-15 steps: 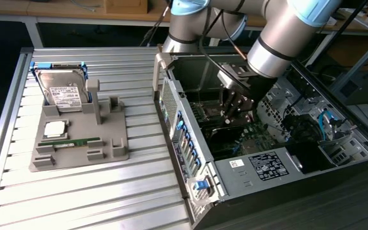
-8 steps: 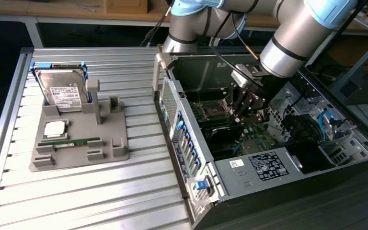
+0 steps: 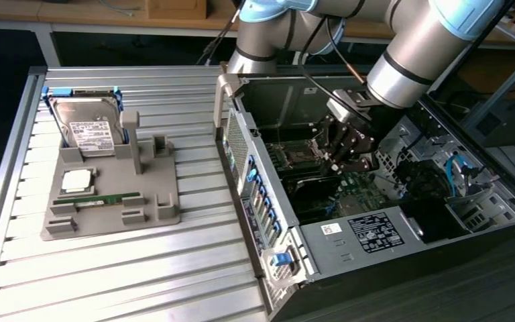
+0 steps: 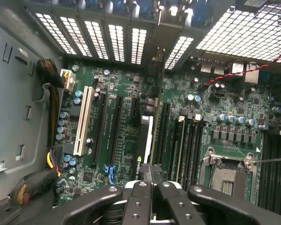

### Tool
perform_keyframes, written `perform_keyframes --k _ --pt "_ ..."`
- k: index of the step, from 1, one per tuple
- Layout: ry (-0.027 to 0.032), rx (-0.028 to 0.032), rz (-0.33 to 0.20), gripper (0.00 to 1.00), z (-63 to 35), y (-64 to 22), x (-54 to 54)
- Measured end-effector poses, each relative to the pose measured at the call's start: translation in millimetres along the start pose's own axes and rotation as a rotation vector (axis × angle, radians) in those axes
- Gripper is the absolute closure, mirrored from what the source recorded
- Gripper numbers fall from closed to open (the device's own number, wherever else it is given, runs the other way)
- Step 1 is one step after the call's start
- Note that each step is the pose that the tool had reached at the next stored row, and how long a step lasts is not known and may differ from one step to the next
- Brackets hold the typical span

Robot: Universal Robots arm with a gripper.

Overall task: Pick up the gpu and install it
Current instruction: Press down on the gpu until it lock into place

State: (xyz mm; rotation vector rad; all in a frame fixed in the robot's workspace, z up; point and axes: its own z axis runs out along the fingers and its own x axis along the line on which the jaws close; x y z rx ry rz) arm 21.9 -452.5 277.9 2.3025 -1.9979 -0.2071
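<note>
The gpu (image 4: 145, 136) is a thin dark card seen edge-on in the wrist view. It stands upright over the black expansion slots of the green motherboard (image 4: 215, 108), and its metal end reaches the slotted rear wall of the case. My gripper (image 4: 152, 183) is shut on the card's near edge. In the exterior view the gripper (image 3: 353, 159) is deep inside the open computer case (image 3: 347, 231), low over the motherboard. I cannot tell whether the card's edge is seated in a slot.
A white slot (image 4: 84, 119), cable bundles (image 4: 34, 185) and the empty processor socket (image 4: 229, 173) flank the card. On the slatted table, a grey holder (image 3: 105, 215) carries a hard drive (image 3: 92, 127), a processor chip (image 3: 77, 180) and a green memory stick (image 3: 96, 200).
</note>
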Motion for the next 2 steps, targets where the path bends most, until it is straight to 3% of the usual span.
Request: perform_keyframes --k 2 --pt "0.0000 0.0000 0.000 0.89 0.0 0.0 0.0"
